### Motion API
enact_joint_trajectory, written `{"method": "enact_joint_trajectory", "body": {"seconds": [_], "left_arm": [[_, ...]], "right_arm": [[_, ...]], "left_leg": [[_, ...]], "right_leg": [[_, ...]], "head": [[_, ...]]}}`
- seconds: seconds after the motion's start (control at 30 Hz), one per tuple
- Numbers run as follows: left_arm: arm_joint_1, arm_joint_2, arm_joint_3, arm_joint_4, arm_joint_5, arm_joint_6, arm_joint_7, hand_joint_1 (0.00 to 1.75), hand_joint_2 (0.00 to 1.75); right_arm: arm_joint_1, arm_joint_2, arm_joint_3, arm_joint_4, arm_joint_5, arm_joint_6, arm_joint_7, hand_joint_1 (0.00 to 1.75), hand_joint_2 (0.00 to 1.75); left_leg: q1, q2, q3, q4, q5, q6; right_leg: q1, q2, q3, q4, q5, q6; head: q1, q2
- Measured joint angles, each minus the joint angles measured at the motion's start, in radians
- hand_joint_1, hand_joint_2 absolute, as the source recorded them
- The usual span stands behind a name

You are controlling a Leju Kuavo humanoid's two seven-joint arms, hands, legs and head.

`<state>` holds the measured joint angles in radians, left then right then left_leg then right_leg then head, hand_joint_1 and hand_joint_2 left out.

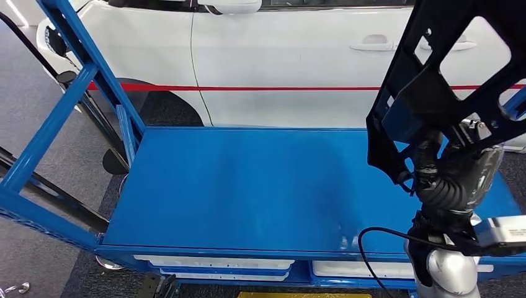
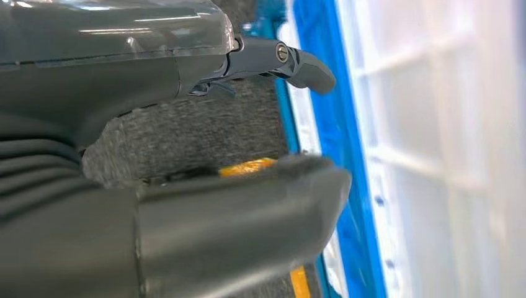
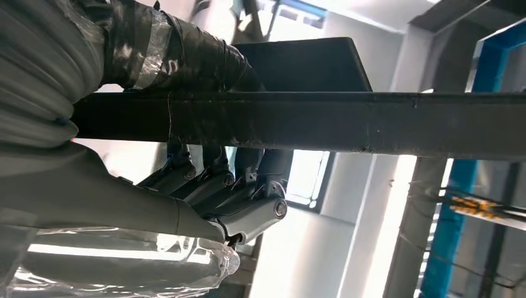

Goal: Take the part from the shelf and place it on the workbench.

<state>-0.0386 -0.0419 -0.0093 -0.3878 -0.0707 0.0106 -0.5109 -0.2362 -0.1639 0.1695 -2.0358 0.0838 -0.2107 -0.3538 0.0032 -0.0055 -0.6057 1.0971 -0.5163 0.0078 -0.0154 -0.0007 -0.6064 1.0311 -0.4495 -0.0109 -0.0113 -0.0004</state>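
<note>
A large black plastic part [image 1: 434, 74] with several cut-outs hangs upright over the right end of the blue workbench [image 1: 248, 186], clear of its surface. My right hand [image 1: 456, 177] grips the part's lower edge. In the right wrist view the dark fingers [image 3: 217, 186] curl around a black bar of the part [image 3: 372, 124], with the taped thumb [image 3: 173, 49] across it. My left hand [image 2: 186, 186] hangs beside the bench's blue edge [image 2: 335, 124] with thumb and fingers apart and nothing between them.
A white car [image 1: 279, 56] behind a red barrier belt stands just behind the bench. Blue frame posts [image 1: 74, 74] rise at the bench's left end. White bins [image 1: 217, 264] sit on a lower shelf. Grey carpet lies to the left.
</note>
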Motion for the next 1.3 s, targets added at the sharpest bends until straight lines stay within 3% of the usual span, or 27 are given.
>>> {"method": "enact_joint_trajectory", "body": {"seconds": [0.07,0.1,0.13,0.17,0.2,0.27,0.33,0.47,0.5,0.6,0.63,0.67,0.7,0.73,0.8,0.93,1.0,1.1,1.13,1.17,1.2,1.3], "left_arm": [[0.000,-0.001,0.002,0.002,0.000,-0.003,-0.012,0.00,1.75],[0.000,0.000,0.003,0.003,-0.001,-0.004,-0.016,0.00,1.75],[0.001,0.000,0.004,0.004,-0.001,-0.003,-0.020,0.00,1.75],[0.001,0.000,0.005,0.004,-0.002,0.000,-0.022,0.00,1.75],[0.000,0.000,0.006,0.005,-0.007,0.009,-0.024,0.00,1.75],[-0.002,0.000,0.006,0.005,-0.022,0.041,-0.023,0.00,1.75],[-0.003,0.000,0.007,0.005,-0.027,0.067,-0.015,0.00,1.75],[-0.002,-0.003,0.022,0.008,-0.003,0.074,0.004,0.00,1.75],[-0.002,-0.004,0.027,0.009,0.002,0.075,0.008,0.00,1.75],[-0.002,-0.008,0.041,0.015,0.014,0.081,0.028,0.00,1.75],[-0.001,-0.010,0.046,0.018,0.016,0.084,0.035,0.00,1.75],[-0.001,-0.012,0.049,0.021,0.016,0.087,0.041,0.00,1.75],[-0.002,-0.014,0.051,0.023,0.015,0.090,0.047,0.00,1.75],[-0.002,-0.016,0.051,0.025,0.013,0.093,0.052,0.00,1.75],[-0.004,-0.019,0.053,0.027,0.010,0.096,0.061,0.00,1.75],[-0.005,-0.021,0.058,0.029,0.001,0.097,0.073,0.00,1.75],[-0.006,-0.022,0.059,0.029,-0.002,0.097,0.076,0.00,1.75],[-0.008,-0.023,0.060,0.030,-0.003,0.097,0.078,0.00,1.75],[-0.008,-0.023,0.060,0.030,-0.003,0.097,0.078,0.00,1.75],[-0.008,-0.023,0.060,0.030,-0.003,0.097,0.079,0.00,1.75],[-0.008,-0.023,0.060,0.030,-0.004,0.097,0.079,0.00,1.75],[-0.013,-0.022,0.060,0.030,-0.006,0.098,0.079,0.00,1.75]], "right_arm": [[0.012,0.000,0.003,-0.018,0.001,0.010,-0.009,1.75,1.75],[0.020,0.000,0.007,-0.024,0.003,0.012,-0.012,1.75,1.75],[0.027,0.000,0.010,-0.030,0.005,0.013,-0.014,1.75,1.75],[0.032,0.000,0.015,-0.035,0.006,0.013,-0.016,1.75,1.75],[0.036,0.000,0.018,-0.040,0.007,0.013,-0.017,1.75,1.75],[0.040,0.000,0.024,-0.051,0.011,0.013,-0.018,1.75,1.75],[0.045,0.000,0.028,-0.060,0.018,0.013,-0.018,1.75,1.75],[0.061,0.000,0.036,-0.067,0.024,0.013,-0.011,1.75,1.75],[0.065,0.000,0.038,-0.068,0.024,0.013,-0.010,1.75,1.75],[0.085,0.000,0.043,-0.070,0.024,0.013,-0.004,1.75,1.75],[0.092,0.000,0.046,-0.070,0.025,0.013,-0.002,1.75,1.75],[0.098,0.000,0.049,-0.070,0.026,0.013,0.000,1.75,1.75],[0.101,0.000,0.052,-0.070,0.026,0.013,0.002,1.75,1.75],[0.103,0.000,0.054,-0.070,0.026,0.013,0.005,1.75,1.75],[0.104,0.000,0.058,-0.069,0.026,0.013,0.010,1.75,1.75],[0.112,0.002,0.070,-0.070,0.023,0.013,0.016,1.75,1.75],[0.113,0.006,0.076,-0.070,0.023,0.013,0.018,1.75,1.75],[0.116,0.010,0.082,-0.070,0.023,0.013,0.018,1.75,1.75],[0.118,0.011,0.084,-0.070,0.023,0.013,0.019,1.75,1.75],[0.119,0.011,0.085,-0.070,0.023,0.013,0.019,1.75,1.75],[0.120,0.012,0.086,-0.070,0.023,0.013,0.019,1.75,1.75],[0.122,0.014,0.086,-0.070,0.023,0.013,0.019,1.75,1.75]], "left_leg": [[0.005,0.000,-0.058,0.130,-0.063,-0.010],[0.007,0.000,-0.086,0.186,-0.082,-0.013],[0.007,0.000,-0.100,0.212,-0.083,-0.014],[0.007,0.000,-0.093,0.195,-0.062,-0.013],[0.007,0.000,-0.070,0.143,-0.027,-0.010],[0.004,0.001,-0.004,-0.001,0.036,0.001],[-0.001,0.000,0.029,-0.072,0.053,0.009],[0.001,0.000,0.038,-0.095,0.065,0.029],[0.004,0.001,0.041,-0.102,0.070,0.035],[0.005,0.002,0.040,-0.104,0.073,0.041],[0.004,0.002,0.040,-0.102,0.073,0.041],[0.005,0.002,0.039,-0.099,0.072,0.040],[0.005,0.001,0.038,-0.094,0.071,0.039],[0.005,0.000,0.037,-0.088,0.069,0.036],[0.002,-0.002,0.029,-0.073,0.063,0.027],[0.000,-0.003,0.015,-0.061,0.062,0.009],[0.003,-0.001,-0.001,-0.022,0.023,-0.001],[0.006,0.000,-0.058,0.152,-0.094,-0.014],[0.007,0.000,-0.068,0.195,-0.115,-0.015],[0.007,0.000,-0.058,0.201,-0.117,-0.013],[0.006,0.000,-0.028,0.165,-0.101,-0.009],[-0.002,0.000,0.106,-0.045,-0.041,0.013]], "right_leg": [[0.001,-0.002,0.000,0.000,-0.001,-0.005],[0.001,-0.002,0.000,0.000,-0.001,-0.005],[0.001,-0.002,0.001,0.000,-0.002,-0.006],[0.002,-0.001,0.002,0.001,-0.002,-0.006],[0.002,-0.001,0.003,0.001,-0.003,-0.005],[0.004,0.001,0.006,0.001,-0.004,-0.002],[0.005,0.001,0.006,0.001,-0.004,0.007],[0.004,0.001,0.003,0.012,-0.016,0.029],[0.004,0.001,-0.012,0.047,-0.040,0.033],[0.001,0.001,-0.095,0.230,-0.133,0.041],[0.000,0.001,-0.111,0.265,-0.141,0.043],[-0.001,0.001,-0.109,0.263,-0.128,0.045],[-0.003,0.001,-0.088,0.222,-0.099,0.046],[-0.005,0.000,-0.053,0.154,-0.064,0.046],[-0.005,0.002,0.000,0.044,-0.022,0.040],[-0.001,0.004,-0.001,0.017,-0.008,0.015],[-0.004,0.001,-0.008,0.011,0.003,-0.001],[-0.002,-0.003,-0.030,0.011,0.019,-0.011],[0.000,-0.004,-0.039,0.013,0.026,-0.011],[0.002,-0.004,-0.049,0.014,0.032,-0.011],[0.004,-0.004,-0.057,0.015,0.039,-0.010],[0.008,-0.004,-0.073,0.014,0.062,-0.004]], "head": [[0.000,0.000],[0.000,0.000],[0.000,0.000],[0.000,0.000],[0.000,0.000],[0.000,0.000],[0.000,0.000],[0.000,0.000],[0.000,0.000],[0.000,0.000],[0.000,0.000],[0.000,0.000],[0.000,0.000],[0.000,0.000],[0.000,0.000],[0.000,0.000],[0.000,0.000],[-0.001,0.000],[-0.001,0.000],[-0.001,0.000],[-0.001,0.000],[0.000,0.000]]}}
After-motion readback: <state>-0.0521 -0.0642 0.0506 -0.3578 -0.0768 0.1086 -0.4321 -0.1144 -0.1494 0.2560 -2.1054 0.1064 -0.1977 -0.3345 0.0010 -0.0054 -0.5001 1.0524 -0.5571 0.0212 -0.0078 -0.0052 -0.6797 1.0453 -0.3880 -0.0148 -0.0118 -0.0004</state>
